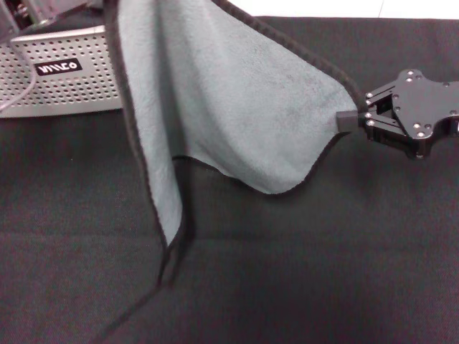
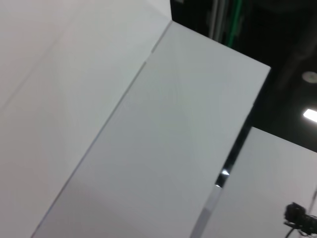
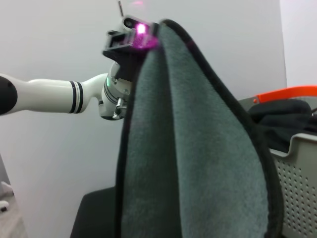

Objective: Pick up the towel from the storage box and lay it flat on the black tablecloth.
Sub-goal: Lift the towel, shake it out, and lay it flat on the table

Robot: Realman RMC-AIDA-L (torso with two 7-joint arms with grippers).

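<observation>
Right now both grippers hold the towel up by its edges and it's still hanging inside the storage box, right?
Not inside: the head view shows the towel hanging over the black tablecloth, beside the storage box. The right gripper and left gripper do hold its edges.

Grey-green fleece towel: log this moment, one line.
grey-green fleece towel: lifted, draped | left hand: holding top | right hand: gripping edge | black tablecloth: below

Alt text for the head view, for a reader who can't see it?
A grey-green towel with black edging hangs above the black tablecloth, one corner pinched by the right end effector and its upper end running out of the top of the picture. The perforated storage box sits far left.
</observation>
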